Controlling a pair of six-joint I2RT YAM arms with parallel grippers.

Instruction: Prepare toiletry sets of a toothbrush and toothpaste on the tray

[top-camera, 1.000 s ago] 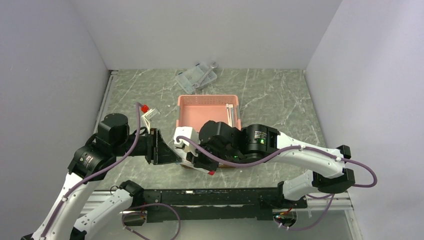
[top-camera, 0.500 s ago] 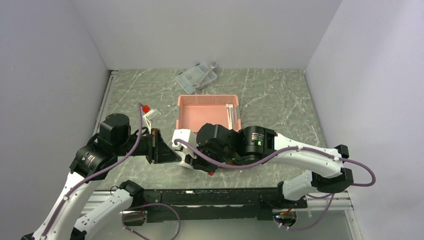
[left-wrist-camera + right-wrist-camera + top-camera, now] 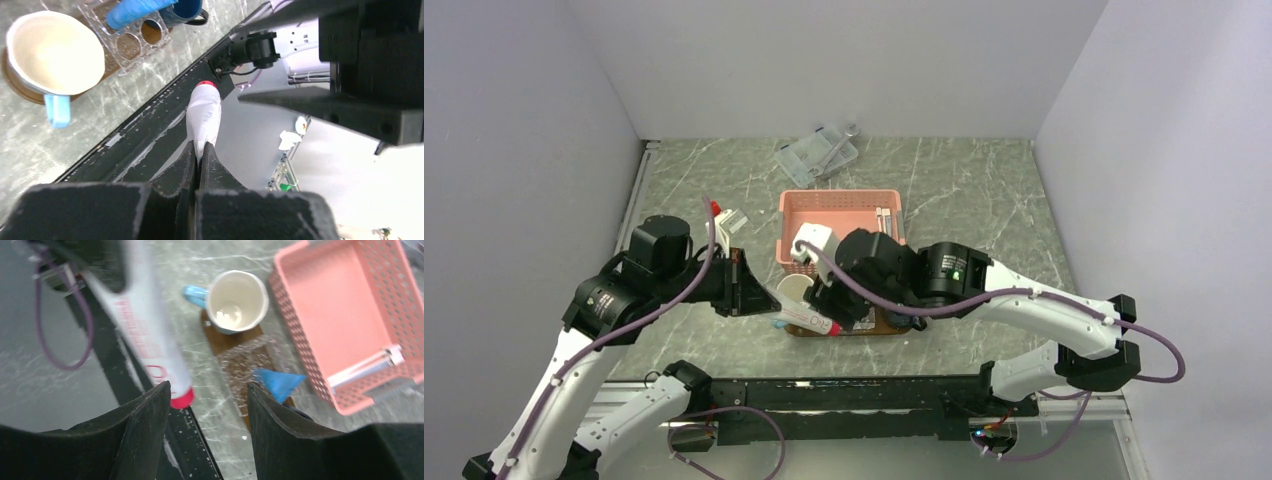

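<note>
Pinching the white red-capped tube [image 3: 204, 117] by its tail, the left gripper [image 3: 197, 155] is clamped; the right gripper [image 3: 206, 388] gapes empty. Advisable: lower it cap-first into the clear holder.

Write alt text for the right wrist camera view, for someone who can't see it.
A white tube with a red cap, held by the left gripper, slants down toward the open right gripper. Beyond sit a white mug with a blue handle and a blue tube on the dark wooden tray, beside a pink basket.
</note>
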